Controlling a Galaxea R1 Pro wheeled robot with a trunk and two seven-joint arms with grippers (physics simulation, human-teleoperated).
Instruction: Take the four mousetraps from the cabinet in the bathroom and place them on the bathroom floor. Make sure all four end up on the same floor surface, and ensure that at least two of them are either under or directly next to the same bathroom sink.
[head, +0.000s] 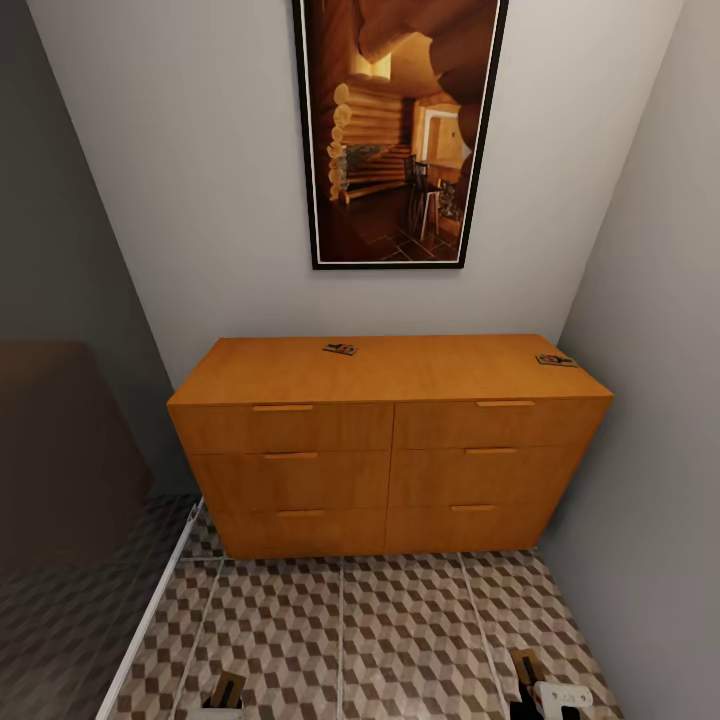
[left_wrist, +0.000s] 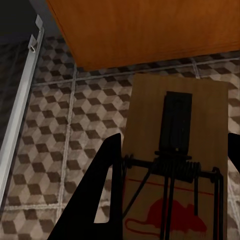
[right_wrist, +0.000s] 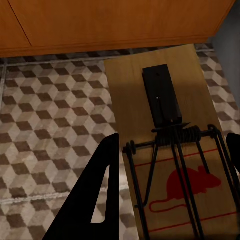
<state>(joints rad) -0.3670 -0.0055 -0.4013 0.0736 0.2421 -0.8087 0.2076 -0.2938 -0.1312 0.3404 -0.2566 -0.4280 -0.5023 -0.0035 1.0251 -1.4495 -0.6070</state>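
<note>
The orange-brown cabinet (head: 390, 445) stands against the white wall, under a framed picture (head: 400, 130) of a log interior, and its drawers are all closed. Two mousetraps lie on its top: one mousetrap (head: 340, 349) near the back at the middle, and a second mousetrap (head: 555, 360) close to the right end. In front of the cabinet is the bathroom floor (head: 380, 630) with the cube pattern. At the lower edge of the head view both arms are low over the tiles. The left claw (left_wrist: 172, 190) is closed on a third mousetrap (left_wrist: 175, 155), whose wooden board sits between the two dark fingers, with the spring and a red mouse print facing the camera; the board hangs above the tiles just before the base of the cabinet. The right claw (right_wrist: 175, 190) is closed in the same way on a fourth mousetrap (right_wrist: 167, 145), also held above the floor near the foot of the cabinet. A pale metal rail (left_wrist: 20, 105) runs along the tiles on the left side
</note>
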